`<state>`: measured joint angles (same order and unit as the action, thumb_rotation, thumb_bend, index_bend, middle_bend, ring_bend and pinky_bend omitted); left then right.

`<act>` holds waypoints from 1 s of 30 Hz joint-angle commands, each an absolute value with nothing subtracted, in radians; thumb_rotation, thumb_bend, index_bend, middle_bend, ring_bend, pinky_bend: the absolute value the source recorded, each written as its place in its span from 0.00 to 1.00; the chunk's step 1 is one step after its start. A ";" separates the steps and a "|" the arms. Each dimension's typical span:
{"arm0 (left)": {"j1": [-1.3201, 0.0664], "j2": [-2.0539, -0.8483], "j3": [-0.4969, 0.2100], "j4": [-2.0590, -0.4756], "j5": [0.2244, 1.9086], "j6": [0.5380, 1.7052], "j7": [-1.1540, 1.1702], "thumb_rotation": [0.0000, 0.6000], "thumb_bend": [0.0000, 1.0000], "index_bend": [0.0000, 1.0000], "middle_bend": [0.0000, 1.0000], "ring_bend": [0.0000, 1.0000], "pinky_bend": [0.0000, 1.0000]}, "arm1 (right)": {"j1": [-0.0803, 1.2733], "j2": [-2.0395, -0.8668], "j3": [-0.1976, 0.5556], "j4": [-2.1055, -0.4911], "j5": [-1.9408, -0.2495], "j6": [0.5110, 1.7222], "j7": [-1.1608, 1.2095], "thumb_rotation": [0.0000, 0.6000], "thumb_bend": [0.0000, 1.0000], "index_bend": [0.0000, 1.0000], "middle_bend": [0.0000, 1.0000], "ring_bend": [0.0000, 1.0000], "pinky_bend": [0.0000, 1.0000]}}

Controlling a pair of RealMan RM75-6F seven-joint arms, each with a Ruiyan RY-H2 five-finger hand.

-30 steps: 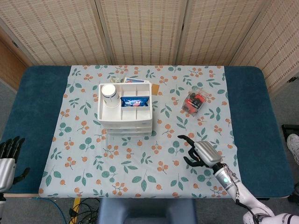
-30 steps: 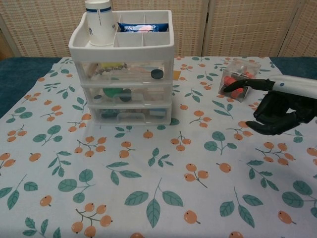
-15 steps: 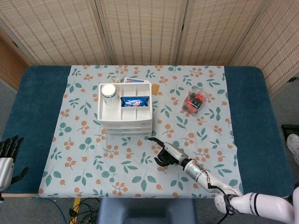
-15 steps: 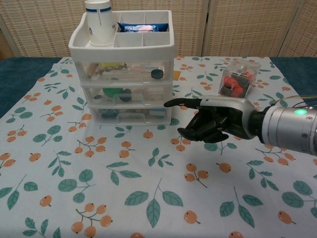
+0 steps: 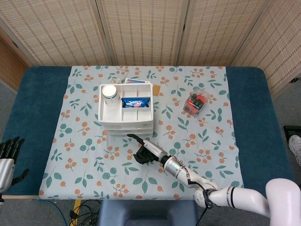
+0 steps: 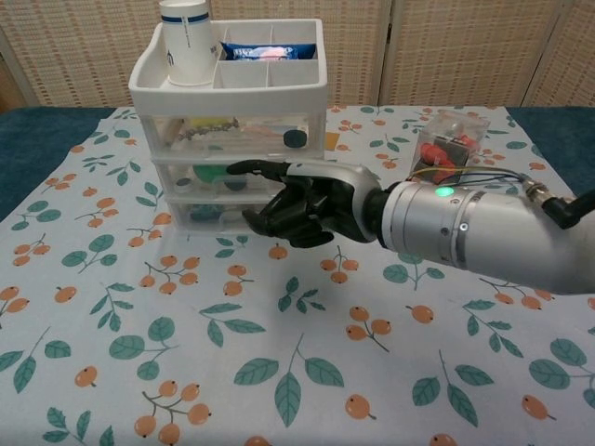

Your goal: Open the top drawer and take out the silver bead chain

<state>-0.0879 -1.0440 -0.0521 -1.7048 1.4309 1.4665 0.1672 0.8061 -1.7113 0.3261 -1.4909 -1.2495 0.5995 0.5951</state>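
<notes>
Change: right hand (image 5: 145,153) has travelled from the right side of the table to a spot directly in front of the drawer unit (image 5: 126,115); left hand (image 5: 6,162) has stayed at the table's left edge.
Head view, right hand: dark fingers mostly curled, nothing held, one finger extended toward the unit's front; contact with the unit cannot be told.
Head view, left hand: fingers apart, nothing in it, well apart from the unit.
Head view, drawer unit: white, on the leaf-print cloth (image 5: 94,155); a paper cup (image 5: 110,93) and a blue packet (image 5: 136,101) sit in its top tray.
Head view, clear box (image 5: 196,102): red contents, near the cloth's right side.
Chest view, right hand (image 6: 302,204): released, one finger level with the middle drawer (image 6: 237,175), palm covering part of the lower drawers.
Chest view, top drawer (image 6: 232,133): closed.
Chest view, silver bead chain (image 6: 200,132): visible through the drawer's clear front, left of centre.
</notes>
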 commanded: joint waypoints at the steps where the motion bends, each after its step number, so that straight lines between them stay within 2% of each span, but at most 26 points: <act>1: -0.086 -1.042 -0.052 -1.704 1.426 1.466 0.165 1.00 0.24 0.07 0.07 0.05 0.08 | 0.822 -1.731 0.338 -1.472 -1.251 0.606 0.605 1.00 0.58 0.00 0.93 1.00 1.00; 11: -0.085 -1.036 -0.049 -1.701 1.419 1.457 0.159 1.00 0.24 0.07 0.07 0.05 0.08 | 0.836 -1.761 0.344 -1.436 -1.244 0.640 0.618 1.00 0.58 0.00 0.92 1.00 1.00; 30: -0.087 -1.026 -0.050 -1.713 1.408 1.450 0.169 1.00 0.23 0.07 0.07 0.05 0.08 | 0.912 -1.811 0.370 -1.344 -1.220 0.605 0.626 1.00 0.59 0.00 0.92 1.00 1.00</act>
<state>-0.0869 -1.0268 -0.0505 -1.7124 1.4081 1.4509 0.1687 0.9103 -1.8094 0.3687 -1.3455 -1.2181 0.6062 0.6245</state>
